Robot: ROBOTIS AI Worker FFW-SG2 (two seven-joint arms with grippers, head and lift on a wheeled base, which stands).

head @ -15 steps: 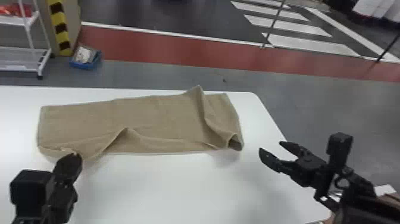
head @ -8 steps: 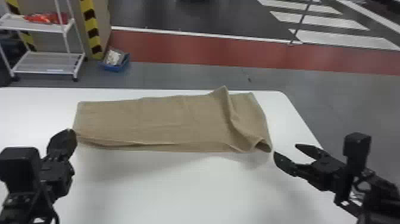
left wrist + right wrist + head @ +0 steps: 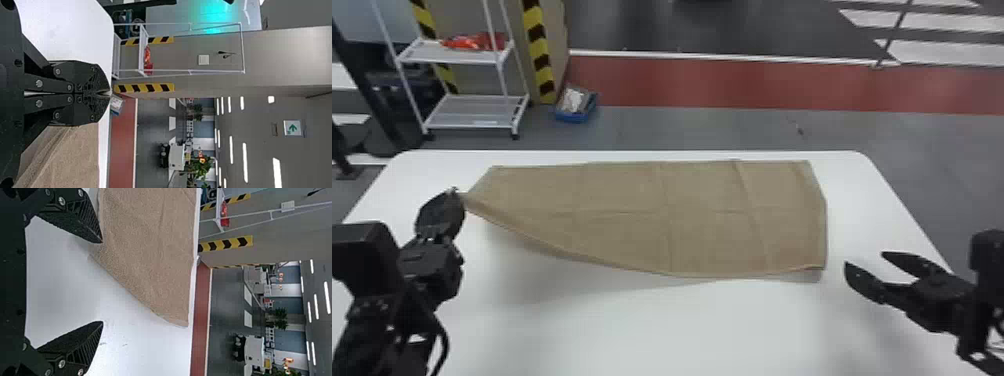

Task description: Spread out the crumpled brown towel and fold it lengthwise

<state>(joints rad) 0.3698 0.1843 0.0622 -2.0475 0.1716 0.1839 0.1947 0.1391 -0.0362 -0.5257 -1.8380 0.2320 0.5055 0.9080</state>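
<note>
In the head view my left gripper (image 3: 457, 194) is shut on the near left corner of the brown towel (image 3: 652, 215), holding it above the table. From that corner the towel's near edge droops in a curve to the right; the rest lies mostly flat with faint creases. In the left wrist view the fingers of my left gripper (image 3: 109, 93) are pressed together, with the towel (image 3: 74, 156) beside them. My right gripper (image 3: 864, 265) stands open off the towel's near right corner. In the right wrist view a gap separates the fingers of my right gripper (image 3: 102, 282), near the towel (image 3: 148, 246).
The white table (image 3: 652, 330) extends in front of the towel, its far edge close behind the cloth. On the floor beyond are a white wire shelf (image 3: 472, 110) and a blue bin (image 3: 576, 106).
The towel's left corner has been pulled out and raised with my left gripper, and the fold at its right end has smoothed out. The head view has swung left. My right gripper remains open.
</note>
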